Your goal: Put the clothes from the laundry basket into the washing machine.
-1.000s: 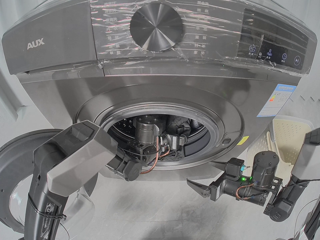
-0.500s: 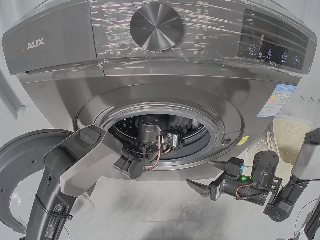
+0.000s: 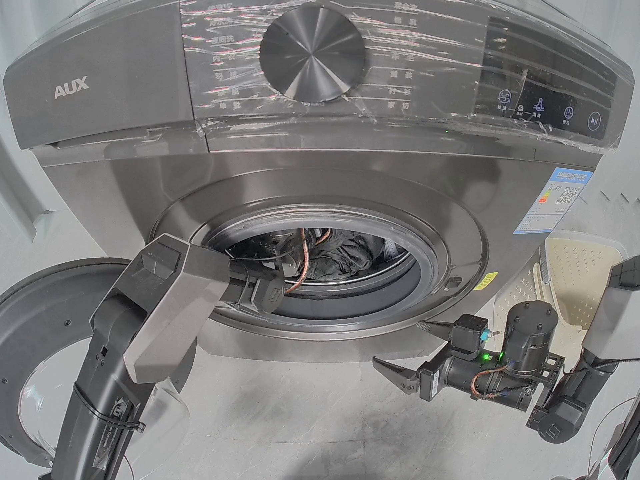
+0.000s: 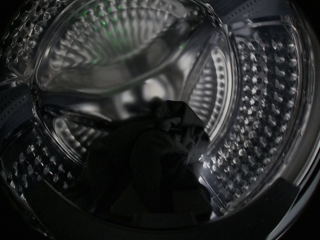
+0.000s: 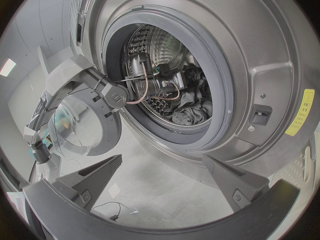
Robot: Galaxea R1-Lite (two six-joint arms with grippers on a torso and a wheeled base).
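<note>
The grey front-loading washing machine [image 3: 320, 168] stands with its drum [image 4: 260, 94] open. A heap of dark clothes [image 3: 343, 255] [image 5: 190, 107] [image 4: 156, 160] lies on the drum's floor. My left arm passes through the opening, and my left gripper [image 5: 180, 80] sits deep inside, just above the heap. My right gripper [image 3: 400, 353] [image 5: 160, 157] hangs open and holds nothing, outside the machine, below and to the right of the opening. The cream laundry basket [image 3: 583, 281] stands to the right of the machine; its contents are hidden.
The round door [image 3: 40, 341] [image 5: 83, 127] is swung open to the left, beside my left arm. Bare grey floor [image 3: 300, 415] lies in front of the machine. A latch [image 5: 261, 114] sits on the right of the door ring.
My left arm has pushed farther into the drum, its wrist going up and deeper over the clothes. The right arm has kept still.
</note>
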